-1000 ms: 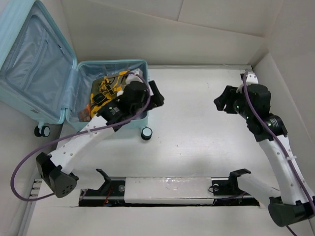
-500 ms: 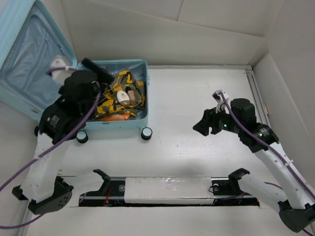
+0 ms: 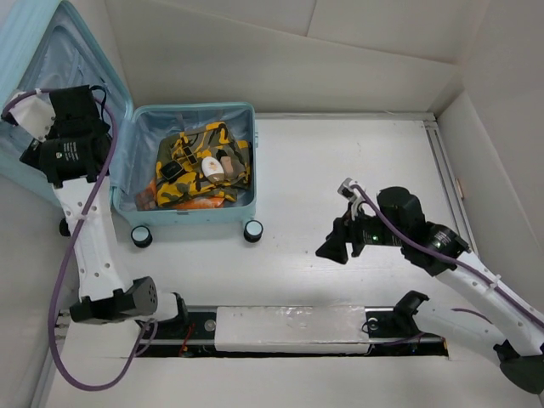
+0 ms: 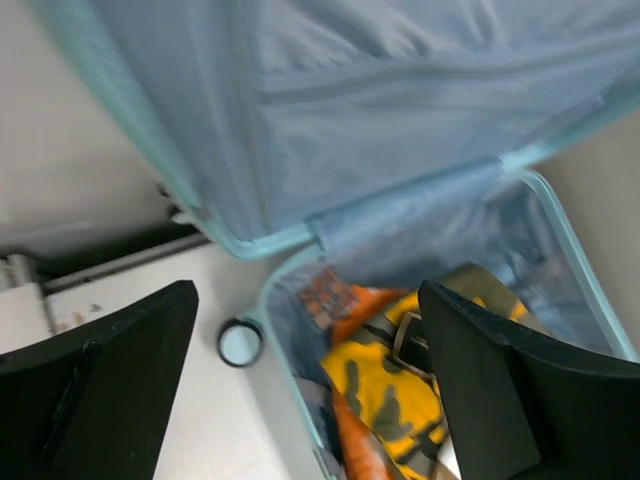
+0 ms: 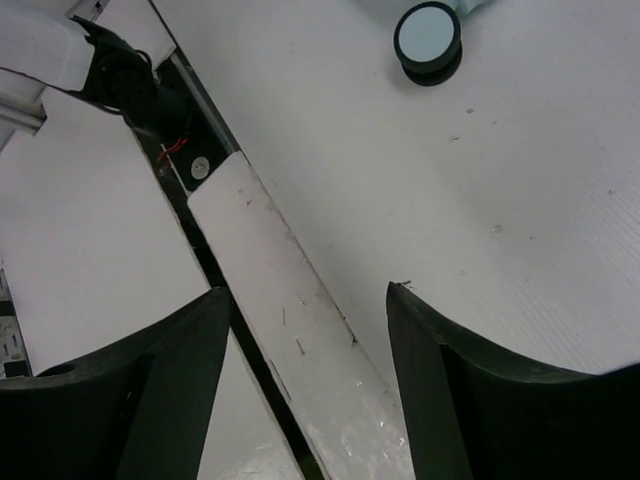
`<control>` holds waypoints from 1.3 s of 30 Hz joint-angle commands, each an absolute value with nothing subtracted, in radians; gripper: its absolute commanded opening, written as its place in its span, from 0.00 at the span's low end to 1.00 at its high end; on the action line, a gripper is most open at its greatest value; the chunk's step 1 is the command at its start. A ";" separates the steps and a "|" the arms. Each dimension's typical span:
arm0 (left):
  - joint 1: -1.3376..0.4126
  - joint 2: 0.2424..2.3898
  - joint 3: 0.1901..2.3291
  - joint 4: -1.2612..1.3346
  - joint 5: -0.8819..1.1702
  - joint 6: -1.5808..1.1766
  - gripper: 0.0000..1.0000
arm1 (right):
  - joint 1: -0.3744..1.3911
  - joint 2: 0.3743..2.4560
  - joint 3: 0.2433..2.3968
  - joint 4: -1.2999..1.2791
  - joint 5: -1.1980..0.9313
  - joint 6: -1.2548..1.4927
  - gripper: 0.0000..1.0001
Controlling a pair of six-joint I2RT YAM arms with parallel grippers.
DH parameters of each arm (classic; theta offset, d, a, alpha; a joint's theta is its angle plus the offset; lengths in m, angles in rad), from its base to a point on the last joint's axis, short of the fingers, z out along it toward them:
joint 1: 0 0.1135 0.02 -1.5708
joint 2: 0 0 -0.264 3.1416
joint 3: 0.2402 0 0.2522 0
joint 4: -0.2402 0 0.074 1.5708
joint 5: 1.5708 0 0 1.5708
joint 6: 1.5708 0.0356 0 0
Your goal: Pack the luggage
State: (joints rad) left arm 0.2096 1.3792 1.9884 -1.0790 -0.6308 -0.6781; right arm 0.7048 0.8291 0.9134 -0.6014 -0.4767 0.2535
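Observation:
The luggage (image 3: 194,213), a light-blue hard-shell suitcase, lies open at the far left with its lid (image 3: 47,59) leaning back against the wall. Its lower half holds a yellow camouflage garment (image 3: 197,160), a small white item (image 3: 210,167) and something orange (image 3: 197,202). High over the lid's hinge side hangs my left gripper (image 3: 92,106), open and empty. The left wrist view looks between the fingers of that gripper (image 4: 308,300) at the lining (image 4: 400,110), the garment (image 4: 395,400) and a wheel (image 4: 240,343). My right gripper (image 3: 333,246) (image 5: 308,290) is open over bare table, right of the suitcase.
A caster wheel (image 3: 252,230) (image 5: 428,40) stands at the suitcase's near right corner. The white mounting rail (image 3: 289,327) (image 5: 265,280) runs along the table's near edge, with black clamps (image 3: 177,306) on it. White walls close in the back and right sides.
My left arm swung from over the packed half up and left to the lid. My right gripper came from the far right toward the near middle. Both jaws opened wider.

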 commanded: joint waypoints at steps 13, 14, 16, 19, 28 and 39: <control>0.364 1.428 2.000 -1.129 -0.954 -0.592 0.86 | 0.798 0.851 0.988 -0.580 -0.403 0.187 0.70; 0.364 1.451 2.000 -1.129 -0.969 -0.583 0.86 | 0.798 0.862 0.988 -0.580 -0.403 0.187 0.70; 0.364 1.472 2.011 -1.129 -0.980 -0.583 0.87 | 0.807 0.862 0.988 -0.589 -0.403 0.187 0.70; 0.364 1.541 2.094 -1.129 -0.976 -0.583 0.87 | 0.807 0.862 0.988 -0.589 -0.403 0.187 0.70; 0.495 1.586 2.128 -1.108 -0.861 -0.607 0.53 | 0.807 0.893 0.956 -0.571 -0.333 0.207 0.70; 0.141 1.542 2.114 -1.127 -0.899 -0.685 0.00 | 0.796 0.904 0.925 -0.525 -0.353 0.227 0.70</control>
State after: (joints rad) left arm 0.3119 1.6009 2.1323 -1.1141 -0.8703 -0.6582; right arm 0.7990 0.9092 0.9287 -0.5945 -0.3408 0.2161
